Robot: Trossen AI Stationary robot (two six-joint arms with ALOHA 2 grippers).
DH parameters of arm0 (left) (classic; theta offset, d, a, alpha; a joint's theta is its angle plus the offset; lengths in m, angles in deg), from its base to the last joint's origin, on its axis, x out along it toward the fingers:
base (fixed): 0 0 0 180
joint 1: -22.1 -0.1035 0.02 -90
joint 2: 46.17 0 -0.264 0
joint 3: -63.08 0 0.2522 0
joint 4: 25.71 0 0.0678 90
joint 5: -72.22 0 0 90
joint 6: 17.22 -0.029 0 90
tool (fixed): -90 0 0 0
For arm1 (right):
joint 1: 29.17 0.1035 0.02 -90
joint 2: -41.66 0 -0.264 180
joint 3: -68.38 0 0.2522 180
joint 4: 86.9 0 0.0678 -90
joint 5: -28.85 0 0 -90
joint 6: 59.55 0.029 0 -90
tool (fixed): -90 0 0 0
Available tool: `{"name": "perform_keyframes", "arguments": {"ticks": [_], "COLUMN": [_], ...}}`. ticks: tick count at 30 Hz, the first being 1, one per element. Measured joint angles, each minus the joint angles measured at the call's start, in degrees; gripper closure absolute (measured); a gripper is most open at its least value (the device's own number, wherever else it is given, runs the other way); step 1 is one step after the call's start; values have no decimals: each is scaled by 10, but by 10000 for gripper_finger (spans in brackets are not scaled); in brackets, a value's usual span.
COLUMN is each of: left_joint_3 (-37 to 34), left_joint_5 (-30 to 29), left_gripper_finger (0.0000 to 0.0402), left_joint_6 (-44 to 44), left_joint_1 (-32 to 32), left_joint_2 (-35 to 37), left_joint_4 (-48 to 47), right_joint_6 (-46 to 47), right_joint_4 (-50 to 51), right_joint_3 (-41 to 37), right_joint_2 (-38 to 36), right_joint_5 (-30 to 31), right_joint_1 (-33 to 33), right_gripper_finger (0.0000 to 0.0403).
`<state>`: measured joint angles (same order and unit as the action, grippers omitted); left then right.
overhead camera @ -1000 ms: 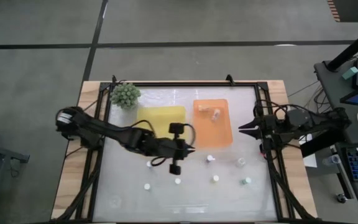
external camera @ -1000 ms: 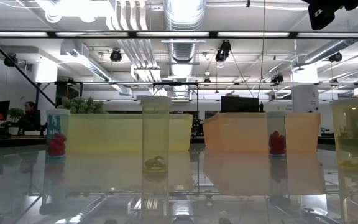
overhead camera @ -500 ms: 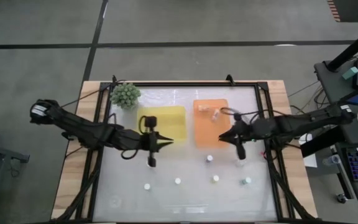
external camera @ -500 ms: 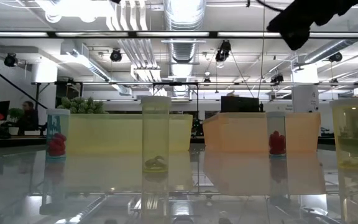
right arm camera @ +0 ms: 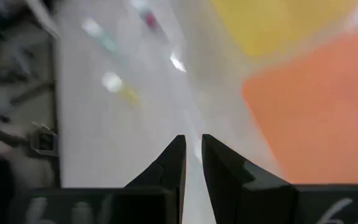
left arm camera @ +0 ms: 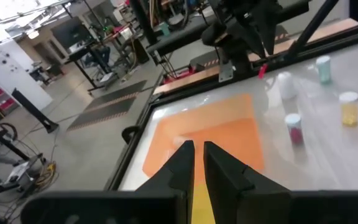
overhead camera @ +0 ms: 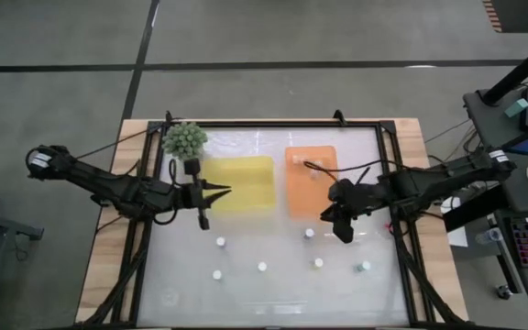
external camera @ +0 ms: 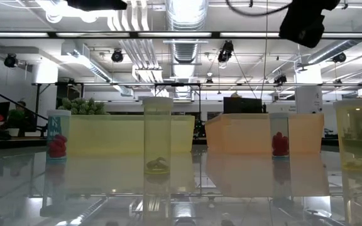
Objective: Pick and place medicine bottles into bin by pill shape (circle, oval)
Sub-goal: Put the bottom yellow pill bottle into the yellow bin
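Several tiny white-capped medicine bottles stand upright on the white table top, among them ones in the high view [overhead camera: 220, 242], [overhead camera: 309, 233], [overhead camera: 318, 263]. Two bottles lie in the orange tray [overhead camera: 301, 197]. The yellow tray [overhead camera: 246, 183] stands to its left. My left gripper [overhead camera: 220, 191] hangs over the yellow tray's left edge, pointing right, fingers together and empty [left arm camera: 197, 149]. My right gripper [overhead camera: 326, 216] hangs by the orange tray's near right corner, fingers together and empty [right arm camera: 191, 144]. In the low view the bottles [external camera: 158, 135], [external camera: 279, 141] show red and yellowish pills.
A green spiky ball plant [overhead camera: 184, 139] sits at the table's far left corner. A black frame rail [overhead camera: 273, 123] runs around the table top. More bottles [overhead camera: 216, 274], [overhead camera: 262, 267], [overhead camera: 363, 267] stand in the near half. The left wrist view shows my right arm [left arm camera: 247, 25] beyond the orange tray.
My left gripper has drawn back from the table's middle toward the left and far side, ending over the yellow tray's left edge. My right gripper has come from the table's right edge toward the left, to the orange tray's near right corner, and tipped downward.
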<state>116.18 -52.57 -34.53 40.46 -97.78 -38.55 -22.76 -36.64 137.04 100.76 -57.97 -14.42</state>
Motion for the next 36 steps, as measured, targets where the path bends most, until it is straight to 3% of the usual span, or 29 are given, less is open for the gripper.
{"name": "perform_keyframes", "arguments": {"ticks": [10,16,30,36], "left_joint_3": [-35,-35,-35,-35], "left_joint_5": [-1,0,0,0], "left_gripper_finger": [382,382,382,382], "left_joint_6": [4,4,4,2], "left_joint_1": [0,0,0,0], "left_joint_2": [37,37,28,29], "left_joint_4": [5,1,-1,0], "right_joint_6": [101,204,420,435], "right_joint_4": [175,206,209,209], "right_joint_3": [161,222,248,252], "right_joint_2": [121,191,308,333], "right_joint_5": [-26,-99,-109,-108], "right_joint_1": [0,17,120,121], "right_gripper_finger": [360,360,360,345]}}
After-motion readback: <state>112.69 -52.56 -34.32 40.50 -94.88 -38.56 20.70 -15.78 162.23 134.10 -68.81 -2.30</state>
